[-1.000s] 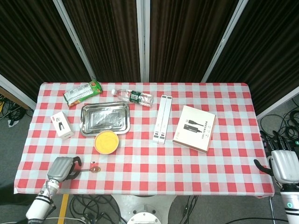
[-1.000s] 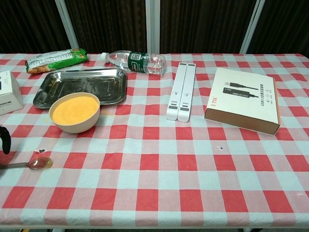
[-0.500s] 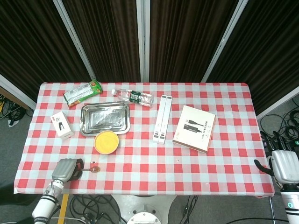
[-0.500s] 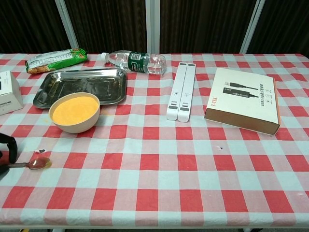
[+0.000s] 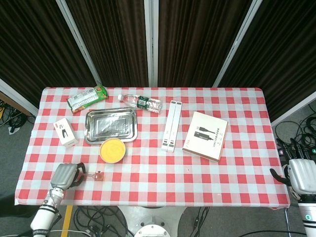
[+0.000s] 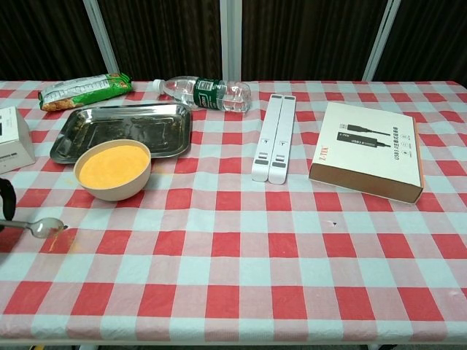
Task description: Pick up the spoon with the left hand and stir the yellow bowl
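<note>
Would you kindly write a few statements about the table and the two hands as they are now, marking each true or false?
1. The left hand holds the spoon by its handle. True.
2. The spoon's tip is inside the yellow bowl. False: it is in front of the bowl, apart from it.
3. The water bottle stands upright. False: it lies on its side behind the metal tray.
4. The right hand is beyond the table's right edge, holding nothing. True.
5. The metal tray holds the snack packet. False: the packet lies on the cloth, behind and left of the tray.
</note>
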Available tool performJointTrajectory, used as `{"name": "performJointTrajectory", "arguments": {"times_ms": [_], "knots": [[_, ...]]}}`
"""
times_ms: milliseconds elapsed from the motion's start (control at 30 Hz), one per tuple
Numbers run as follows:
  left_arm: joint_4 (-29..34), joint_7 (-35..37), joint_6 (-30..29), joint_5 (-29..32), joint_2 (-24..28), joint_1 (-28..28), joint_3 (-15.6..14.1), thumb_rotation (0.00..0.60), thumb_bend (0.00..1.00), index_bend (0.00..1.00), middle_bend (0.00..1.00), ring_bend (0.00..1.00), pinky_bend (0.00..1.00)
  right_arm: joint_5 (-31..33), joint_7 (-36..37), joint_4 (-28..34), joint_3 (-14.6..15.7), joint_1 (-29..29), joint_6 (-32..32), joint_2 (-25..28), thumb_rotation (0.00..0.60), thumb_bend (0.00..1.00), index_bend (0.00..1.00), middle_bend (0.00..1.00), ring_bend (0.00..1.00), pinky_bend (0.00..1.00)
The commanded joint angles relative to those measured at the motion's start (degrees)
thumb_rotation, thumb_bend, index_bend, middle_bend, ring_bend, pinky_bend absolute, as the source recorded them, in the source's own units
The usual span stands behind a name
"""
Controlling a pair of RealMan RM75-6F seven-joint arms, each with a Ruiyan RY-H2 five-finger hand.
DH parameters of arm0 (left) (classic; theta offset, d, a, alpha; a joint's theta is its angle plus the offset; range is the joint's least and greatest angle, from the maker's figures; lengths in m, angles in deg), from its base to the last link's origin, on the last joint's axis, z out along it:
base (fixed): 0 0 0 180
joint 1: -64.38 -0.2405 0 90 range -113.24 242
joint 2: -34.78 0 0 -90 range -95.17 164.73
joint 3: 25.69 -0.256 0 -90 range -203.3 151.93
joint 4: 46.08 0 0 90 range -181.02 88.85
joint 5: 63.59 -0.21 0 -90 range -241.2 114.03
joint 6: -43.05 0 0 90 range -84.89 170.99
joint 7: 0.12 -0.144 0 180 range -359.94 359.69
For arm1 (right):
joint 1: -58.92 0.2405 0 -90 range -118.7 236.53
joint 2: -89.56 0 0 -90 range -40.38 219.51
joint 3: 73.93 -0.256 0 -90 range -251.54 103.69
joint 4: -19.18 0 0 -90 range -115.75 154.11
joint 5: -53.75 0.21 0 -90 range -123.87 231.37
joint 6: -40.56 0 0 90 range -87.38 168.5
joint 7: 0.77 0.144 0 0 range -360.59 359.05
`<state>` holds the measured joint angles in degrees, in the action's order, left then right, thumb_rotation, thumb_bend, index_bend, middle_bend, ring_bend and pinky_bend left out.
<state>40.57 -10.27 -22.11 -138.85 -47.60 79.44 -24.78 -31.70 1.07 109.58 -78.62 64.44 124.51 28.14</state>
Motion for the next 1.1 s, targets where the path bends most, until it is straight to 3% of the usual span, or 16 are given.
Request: {"name": "performJointTrajectory", "arguments": {"times_ms": [33, 233, 400, 867, 1100], "knots": [[1.3, -0.8, -0.4, -0.3, 2.6, 1.9, 2.5, 0.600, 0.48, 0.64, 0.96, 0.91, 0.88, -0.2, -0.2, 0.1, -0.1, 0.1, 0.1, 0.2, 0.600, 0.13, 0.09, 0.21, 0.03, 0.12], [2.4, -4.7, 2.3, 2.3, 4.9, 7.1, 7.8, 0.600, 0.48, 0.64, 0.96, 0.91, 0.88, -0.5, -0.4, 0.7, -0.5, 0.2, 0.8, 1.0, 0.600, 0.13, 0.09, 0.21, 0.03, 0.12], [2.3, -9.2, 6.8, 6.2, 4.2, 11.7, 9.7, 0.600, 0.48, 0.63, 0.96, 0.91, 0.88, -0.5, -0.6, 1.1, -0.7, 0.2, 1.0, 1.5, 0.600, 0.13, 0.09, 0.21, 0.03, 0.12], [-0.6, -20.8, 10.4, 17.7, -0.8, 17.8, 9.0, 0.600, 0.47, 0.59, 0.95, 0.91, 0.88, 0.1, 1.1, 0.3, -0.4, -0.5, 1.3, 1.2, 0.600, 0.13, 0.09, 0.21, 0.03, 0.12], [-0.1, -22.3, 9.6, 19.2, -1.3, 19.0, 8.0, 0.600, 0.47, 0.48, 0.95, 0.91, 0.88, 0.5, 1.7, -0.5, -0.6, -0.8, 1.7, 0.9, 0.600, 0.15, 0.09, 0.22, 0.03, 0.13]]}}
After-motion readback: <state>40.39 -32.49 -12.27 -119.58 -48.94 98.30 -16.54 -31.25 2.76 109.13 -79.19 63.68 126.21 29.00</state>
